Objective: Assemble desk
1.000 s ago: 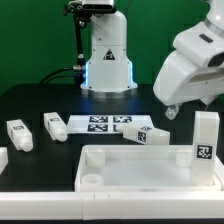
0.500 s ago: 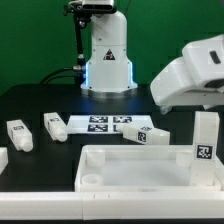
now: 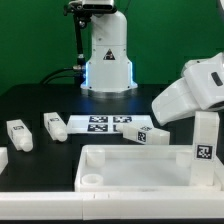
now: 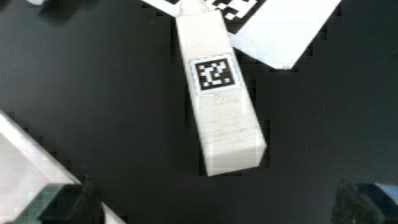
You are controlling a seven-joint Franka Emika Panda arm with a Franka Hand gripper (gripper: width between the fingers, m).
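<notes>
The white desk panel point(image 3: 135, 168) lies rim-up at the front, with a white leg point(image 3: 205, 140) standing upright at its corner on the exterior view's right. Three loose tagged legs lie on the black table: one point(image 3: 18, 135) at the exterior view's left, one point(image 3: 54, 126) beside it, and one point(image 3: 150, 134) by the marker board. My arm's white hand point(image 3: 185, 92) hangs just above that last leg. In the wrist view the leg point(image 4: 222, 95) lies lengthwise ahead of my open, empty gripper point(image 4: 217, 208), whose dark fingertips point(image 4: 64, 205) sit wide apart.
The marker board point(image 3: 108, 124) lies flat behind the legs and shows in the wrist view point(image 4: 270, 28). The robot base point(image 3: 107, 55) stands at the back. Another white part point(image 3: 3, 160) sits at the exterior view's left edge. A panel corner point(image 4: 22, 158) shows beside the gripper.
My arm's hand has come down and slightly toward the exterior view's left, closer to the leg by the marker board. The parts have not moved.
</notes>
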